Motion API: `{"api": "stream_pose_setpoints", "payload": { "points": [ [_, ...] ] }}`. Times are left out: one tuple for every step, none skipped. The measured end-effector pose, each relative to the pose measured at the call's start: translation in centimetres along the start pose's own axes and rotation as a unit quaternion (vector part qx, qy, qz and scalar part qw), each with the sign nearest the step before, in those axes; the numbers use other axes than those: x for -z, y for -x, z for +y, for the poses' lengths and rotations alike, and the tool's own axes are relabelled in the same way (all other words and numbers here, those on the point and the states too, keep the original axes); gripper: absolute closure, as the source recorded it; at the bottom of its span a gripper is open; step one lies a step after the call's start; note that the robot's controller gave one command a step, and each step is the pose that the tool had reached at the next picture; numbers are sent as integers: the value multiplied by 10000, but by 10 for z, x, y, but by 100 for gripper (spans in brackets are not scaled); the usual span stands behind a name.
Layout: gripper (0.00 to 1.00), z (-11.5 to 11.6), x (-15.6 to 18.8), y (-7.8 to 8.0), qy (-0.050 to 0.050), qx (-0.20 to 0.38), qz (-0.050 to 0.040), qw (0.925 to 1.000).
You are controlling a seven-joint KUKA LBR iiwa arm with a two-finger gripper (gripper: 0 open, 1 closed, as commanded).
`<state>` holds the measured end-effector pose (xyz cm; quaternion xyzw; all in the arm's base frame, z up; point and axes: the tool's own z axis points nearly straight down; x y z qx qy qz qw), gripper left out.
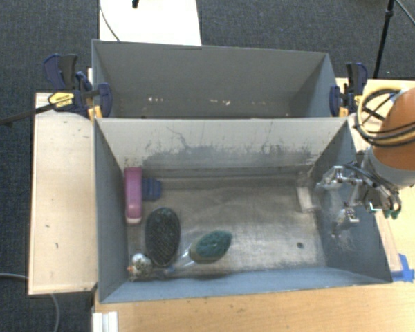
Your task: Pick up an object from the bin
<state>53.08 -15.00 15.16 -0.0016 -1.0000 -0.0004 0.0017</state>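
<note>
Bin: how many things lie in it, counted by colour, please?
Pink: 1, long tube
Blue: 1, small block
Black: 1, oval brush
Dark green: 1, round brush
Pale and shiny: 1, small thing
Total: 5

We see a scuffed grey bin (214, 144), a pink tube (133, 194), a blue piece (151, 189), a black dotted brush (162, 235), a teal-green scrubber (211, 245) and the arm's orange cover (408, 130).
</note>
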Motion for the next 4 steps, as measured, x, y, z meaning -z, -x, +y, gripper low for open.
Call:
{"api": "stream_pose_setpoints", "payload": {
  "points": [
    [0,-2,-55,53,-22,343,-111,9993],
    [0,12,-73,58,14,-1366,-39,9906],
    [100,14,-73,58,16,-1340,-32,9910],
    [100,-1,102,39,-21,474,-68,9989]
  ]
}}
